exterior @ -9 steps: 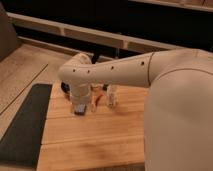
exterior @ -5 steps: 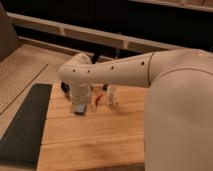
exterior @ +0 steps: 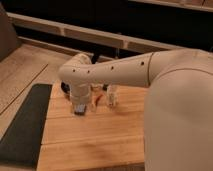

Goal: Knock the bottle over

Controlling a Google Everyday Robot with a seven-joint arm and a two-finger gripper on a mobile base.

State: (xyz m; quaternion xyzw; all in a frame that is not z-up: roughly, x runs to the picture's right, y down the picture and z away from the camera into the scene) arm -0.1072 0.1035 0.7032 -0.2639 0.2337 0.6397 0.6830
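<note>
The white arm reaches across the wooden table. A dark mat lies well off to picture-left of the tool. The gripper hangs well above the tabletop; whether it is open, or holds anything, cannot be told. The bottle stands upright near the gripper, to its picture-right and slightly behind, with a small orange item between them. Against the earlier frames, no movement of arm, gripper or bottle is detectable. Assessment: contact is not yet made and the knock is still outstanding.
</note>
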